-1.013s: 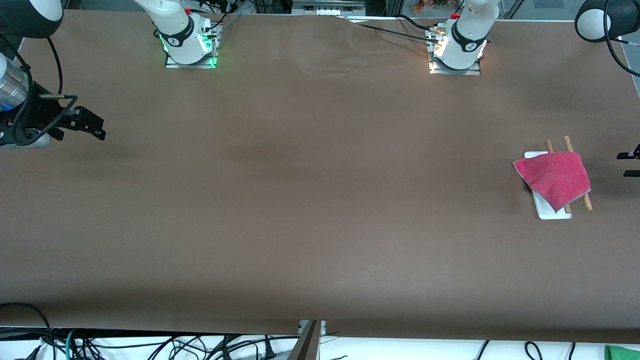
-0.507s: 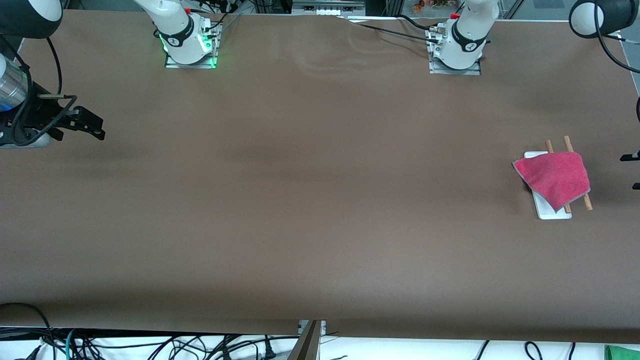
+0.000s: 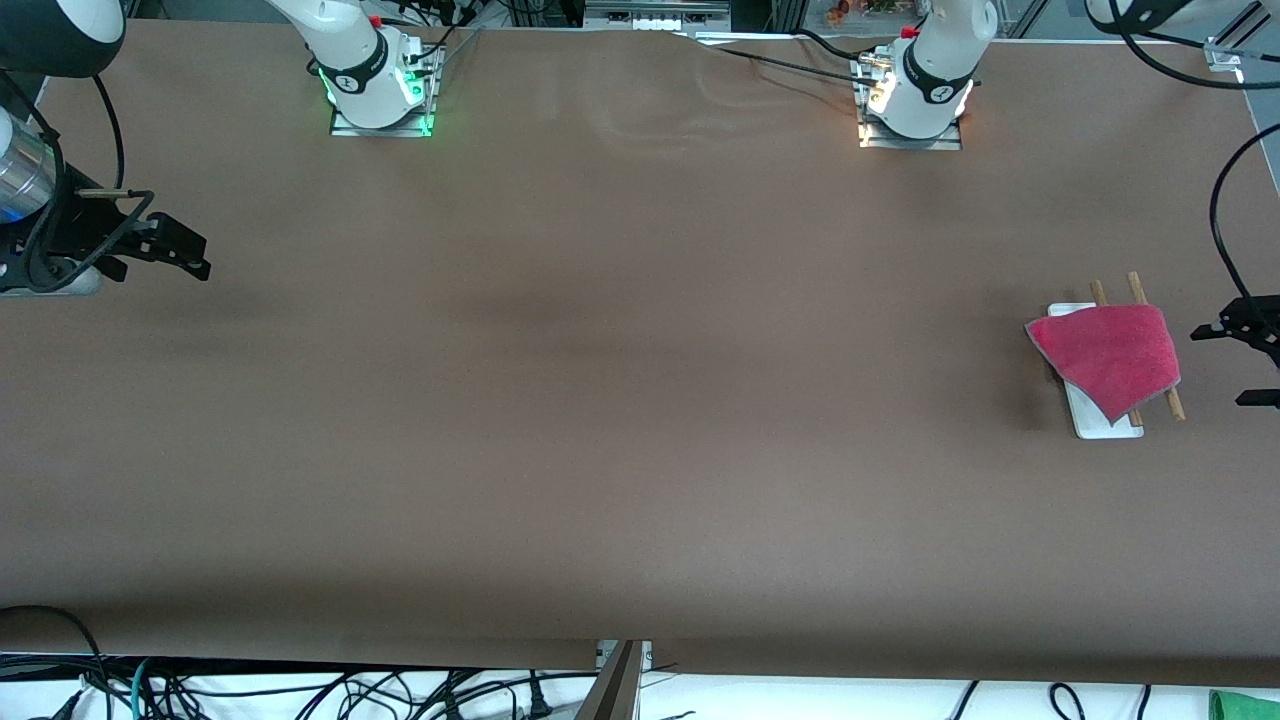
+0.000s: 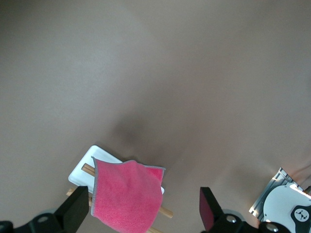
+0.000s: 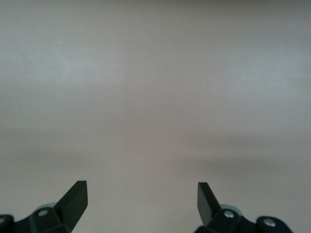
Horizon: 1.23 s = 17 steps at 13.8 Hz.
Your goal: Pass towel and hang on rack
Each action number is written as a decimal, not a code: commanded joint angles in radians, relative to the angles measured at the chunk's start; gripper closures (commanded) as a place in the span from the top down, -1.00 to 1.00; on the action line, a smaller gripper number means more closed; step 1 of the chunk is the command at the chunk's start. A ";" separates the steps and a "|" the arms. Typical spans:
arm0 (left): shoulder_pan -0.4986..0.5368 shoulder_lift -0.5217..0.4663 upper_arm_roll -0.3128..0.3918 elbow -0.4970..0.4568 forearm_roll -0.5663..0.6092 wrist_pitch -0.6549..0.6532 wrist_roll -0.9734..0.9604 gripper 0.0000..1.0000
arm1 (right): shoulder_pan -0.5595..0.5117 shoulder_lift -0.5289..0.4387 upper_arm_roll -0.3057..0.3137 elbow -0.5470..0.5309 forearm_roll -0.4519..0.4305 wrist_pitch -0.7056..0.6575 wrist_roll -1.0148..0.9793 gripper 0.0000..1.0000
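L gripper [image 3: 1240, 365] lifted higher.

No text, label or number can be read anywhere.

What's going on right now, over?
Left hand open, empty, beside the white-based wooden-rod rack. Right hand open, waiting at its table end. Pink-red cloth towel draped over rack. Nothing in the way.

Towel [image 3: 1108, 357] hides rack [image 3: 1100, 425] middle; crosspiece unseen.
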 commanded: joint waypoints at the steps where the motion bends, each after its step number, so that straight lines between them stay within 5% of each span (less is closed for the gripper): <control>1: -0.088 -0.138 0.022 -0.142 0.056 0.018 -0.084 1.00 | -0.002 0.004 -0.002 0.014 0.009 -0.008 -0.019 1.00; 4: -0.159 -0.409 0.025 -0.522 0.072 0.237 -0.262 1.00 | -0.002 0.004 0.000 0.014 0.009 -0.010 -0.021 1.00; 6: -0.221 -0.500 0.025 -0.656 0.104 0.268 -0.367 1.00 | -0.002 0.004 0.000 0.014 0.009 -0.010 -0.021 1.00; 15: -0.306 -0.635 0.025 -0.856 0.098 0.379 -0.549 1.00 | -0.002 0.004 0.000 0.014 0.007 -0.008 -0.022 1.00; 17: -0.303 -0.637 0.025 -0.880 0.102 0.434 -0.748 1.00 | -0.002 0.004 -0.002 0.014 0.007 -0.008 -0.021 1.00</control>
